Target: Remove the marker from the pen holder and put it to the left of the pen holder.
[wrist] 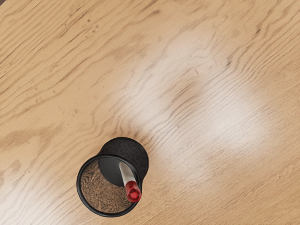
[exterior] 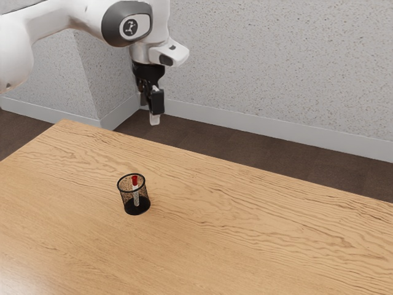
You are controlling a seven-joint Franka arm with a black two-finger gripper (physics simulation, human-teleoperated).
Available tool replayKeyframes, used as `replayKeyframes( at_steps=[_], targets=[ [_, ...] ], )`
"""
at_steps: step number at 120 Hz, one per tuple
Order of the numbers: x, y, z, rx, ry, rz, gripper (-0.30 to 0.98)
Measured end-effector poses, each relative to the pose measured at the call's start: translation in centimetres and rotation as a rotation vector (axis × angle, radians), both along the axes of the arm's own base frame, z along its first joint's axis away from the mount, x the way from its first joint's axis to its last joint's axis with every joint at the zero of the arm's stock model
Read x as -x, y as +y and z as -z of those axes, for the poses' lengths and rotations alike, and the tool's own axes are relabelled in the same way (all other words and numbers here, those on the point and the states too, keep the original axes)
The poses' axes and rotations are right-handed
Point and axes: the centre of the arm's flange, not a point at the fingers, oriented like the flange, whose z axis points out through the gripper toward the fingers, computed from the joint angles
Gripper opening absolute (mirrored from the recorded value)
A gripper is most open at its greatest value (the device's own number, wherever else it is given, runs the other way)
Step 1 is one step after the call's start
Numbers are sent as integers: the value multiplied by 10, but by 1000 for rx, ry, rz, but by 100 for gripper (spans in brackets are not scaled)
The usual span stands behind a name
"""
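So the marker (exterior: pixel 134 180) is sitting in the pen holder (exterior: pixel 143 207), red end up, leaning so that end is over by the rim. The tool (exterior: pixel 153 115) is hanging up in the air, well apart from it. In the exterior view the marker is way lower and a bit toward the exterior view's left of the tool. Can't tell if the tool's open or closed, sorry.

Surface (exterior: pixel 258 239) is light wood with wavy darker grain, and the wrist view catches some pale shiny patches on it. Room's got speckled grey walls (exterior: pixel 264 61), a pale baseboard (exterior: pixel 276 128) and a dark brown floor (exterior: pixel 245 149).

Headcount: one marker, one pen holder, one surface, one white arm (exterior: pixel 15 58) with one tool on the end.
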Motion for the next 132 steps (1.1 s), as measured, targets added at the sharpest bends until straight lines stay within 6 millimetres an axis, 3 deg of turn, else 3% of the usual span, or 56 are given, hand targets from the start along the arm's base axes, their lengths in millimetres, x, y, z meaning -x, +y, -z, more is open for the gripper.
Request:
replayKeyframes(
  at_steps=[16,35,56,79,93,132],
  targets=[
    [-4,0,9,6,21,36,69],
    [-23,10,65,-18,114,35,69],
    [-36,40,122,71,223,-7,69],
    [-26,69,180,113,338,-42,69],
    [-19,79,202,114,382,-47,69],
    [-23,99,234,75,421,-47,69]
  ],
)
